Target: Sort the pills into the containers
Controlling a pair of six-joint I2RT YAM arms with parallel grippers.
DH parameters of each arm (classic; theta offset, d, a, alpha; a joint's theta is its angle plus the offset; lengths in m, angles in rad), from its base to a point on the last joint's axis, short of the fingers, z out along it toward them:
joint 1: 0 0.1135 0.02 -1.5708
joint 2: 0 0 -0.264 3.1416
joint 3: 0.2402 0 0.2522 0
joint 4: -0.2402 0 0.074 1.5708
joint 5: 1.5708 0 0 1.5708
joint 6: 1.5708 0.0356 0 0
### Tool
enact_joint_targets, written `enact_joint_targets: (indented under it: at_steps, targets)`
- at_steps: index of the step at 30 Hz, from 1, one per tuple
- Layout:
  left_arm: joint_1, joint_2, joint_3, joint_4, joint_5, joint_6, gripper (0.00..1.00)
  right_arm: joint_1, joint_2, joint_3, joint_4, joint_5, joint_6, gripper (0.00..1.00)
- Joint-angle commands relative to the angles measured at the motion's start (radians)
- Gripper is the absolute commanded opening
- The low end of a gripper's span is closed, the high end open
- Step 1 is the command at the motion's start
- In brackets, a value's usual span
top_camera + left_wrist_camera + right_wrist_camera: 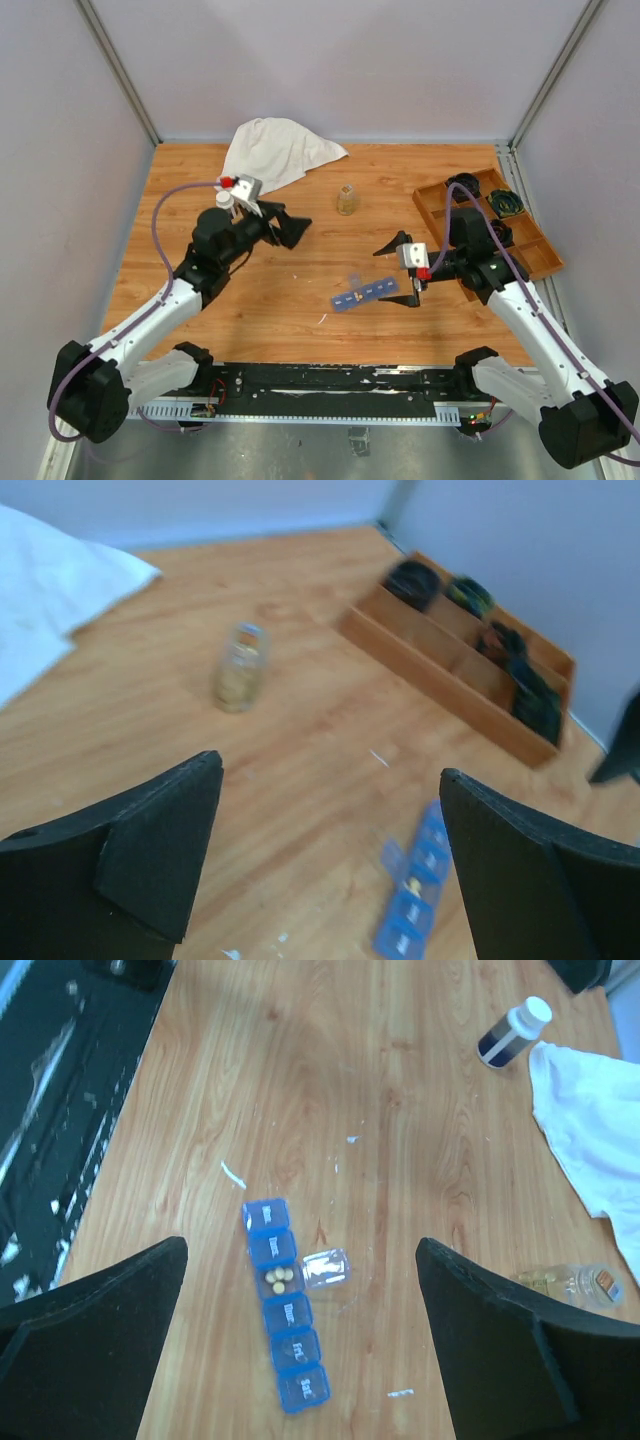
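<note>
The containers are a narrow blue pill-organizer strip [365, 293] lying on the wooden table between the two arms. One compartment's clear lid [326, 1268] is flipped open, and several small yellow pills [279, 1279] lie inside it. The other lids are down. My right gripper [400, 272] hovers above the strip [285, 1305], open and empty [300, 1245]. My left gripper [290, 228] hangs open and empty [330, 770] to the upper left, apart from the strip [415, 890]. A small clear bottle [347, 199] with yellowish contents sits farther back.
A white cloth [275, 150] lies at the back left. A dark blue bottle with a white cap [512, 1032] stands near it. A brown wooden divided tray [525, 245] holding dark objects sits at the right edge. Small white scraps [232, 1174] dot the table.
</note>
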Motion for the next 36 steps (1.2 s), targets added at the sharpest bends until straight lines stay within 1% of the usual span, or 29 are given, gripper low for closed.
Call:
enact_joint_targets:
  at_steps: [1, 3, 5, 7, 9, 13, 14, 15, 19, 22, 28, 36]
  targets:
    - [-0.155, -0.048, -0.181, 0.235, 0.116, 0.124, 0.99, -0.012, 0.061, 0.048, -0.401, 0.024, -0.591, 0.98]
    - [-0.21, -0.048, -0.24, 0.301, 0.11, 0.118, 0.94, -0.012, 0.14, 0.067, -0.53, 0.07, -0.777, 0.99]
    - [-0.243, -0.026, -0.275, 0.326, 0.102, 0.088, 0.88, -0.012, 0.228, 0.066, -0.56, 0.124, -0.845, 0.98]
    - [-0.265, 0.007, -0.295, 0.329, 0.059, 0.049, 0.84, -0.012, 0.319, 0.065, -0.549, 0.198, -0.872, 1.0]
    - [-0.272, 0.047, -0.306, 0.333, 0.028, -0.006, 0.8, -0.016, 0.402, 0.081, -0.503, 0.263, -0.844, 0.95]
    - [-0.273, 0.149, -0.302, 0.345, -0.019, -0.093, 0.7, -0.032, 0.517, 0.104, -0.392, 0.328, -0.776, 0.9]
    - [-0.273, 0.177, -0.301, 0.356, -0.022, -0.11, 0.7, -0.032, 0.536, 0.107, -0.369, 0.341, -0.764, 0.89]
    - [-0.274, 0.203, -0.3, 0.371, -0.023, -0.127, 0.65, -0.032, 0.555, 0.105, -0.349, 0.35, -0.753, 0.88]
    - [-0.274, 0.308, -0.286, 0.406, -0.032, -0.165, 0.58, -0.032, 0.588, 0.078, -0.232, 0.4, -0.668, 0.86]
    - [-0.274, 0.393, -0.264, 0.428, -0.019, -0.195, 0.49, -0.031, 0.611, 0.066, -0.177, 0.397, -0.629, 0.85]
    - [-0.274, 0.535, -0.195, 0.431, -0.01, -0.207, 0.46, -0.027, 0.667, 0.08, -0.161, 0.4, -0.608, 0.79]
    - [-0.275, 0.651, -0.119, 0.448, 0.01, -0.209, 0.45, -0.009, 0.68, 0.079, -0.155, 0.423, -0.614, 0.74]
